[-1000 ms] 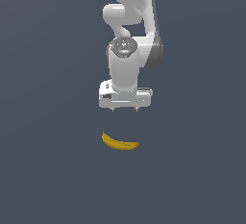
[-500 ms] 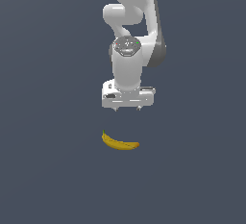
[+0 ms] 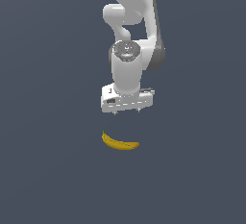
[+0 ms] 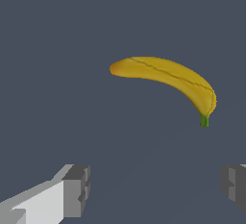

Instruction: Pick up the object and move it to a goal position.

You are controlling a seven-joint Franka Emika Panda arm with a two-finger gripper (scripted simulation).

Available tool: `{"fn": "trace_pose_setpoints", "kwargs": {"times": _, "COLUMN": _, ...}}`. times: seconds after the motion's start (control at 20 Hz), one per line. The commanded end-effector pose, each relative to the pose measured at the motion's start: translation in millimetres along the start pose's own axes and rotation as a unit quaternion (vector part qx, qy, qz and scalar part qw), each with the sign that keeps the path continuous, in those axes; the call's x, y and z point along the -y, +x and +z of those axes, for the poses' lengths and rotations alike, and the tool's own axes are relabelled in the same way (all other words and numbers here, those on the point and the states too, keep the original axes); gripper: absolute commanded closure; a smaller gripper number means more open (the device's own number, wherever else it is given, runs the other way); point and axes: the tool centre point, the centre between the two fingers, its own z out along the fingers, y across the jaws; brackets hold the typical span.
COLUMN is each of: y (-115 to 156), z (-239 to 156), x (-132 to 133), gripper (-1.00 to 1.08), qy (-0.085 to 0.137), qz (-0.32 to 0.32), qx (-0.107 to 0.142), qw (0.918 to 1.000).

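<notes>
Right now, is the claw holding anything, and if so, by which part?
Nothing is held. The claw is open and hangs above the banana, which lies apart from it on the surface. In the wrist view both fingertips are clear of the fruit.

A: The banana (image 3: 119,143) is seen lying on the counter (image 3: 48,170), below the gripper (image 3: 127,112) in the exterior view, not touched.

B: Agreed. Stem is pointed toward the exterior view's left; the jaws are held wide apart above it.
</notes>
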Motion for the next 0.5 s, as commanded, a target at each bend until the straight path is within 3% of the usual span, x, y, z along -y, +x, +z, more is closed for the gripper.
{"fn": "trace_pose_setpoints", "kwargs": {"times": 0.0, "y": 3.9, "z": 3.3, "x": -2.0, "gripper": -0.92, "qy": -0.001, "qz": -0.023, "qx": 0.0, "qw": 0.9997}}
{"fn": "trace_pose_setpoints", "kwargs": {"times": 0.45, "y": 23.1, "z": 20.7, "x": -12.5, "gripper": -0.92, "qy": -0.007, "qz": -0.139, "qx": 0.002, "qw": 0.9902}}
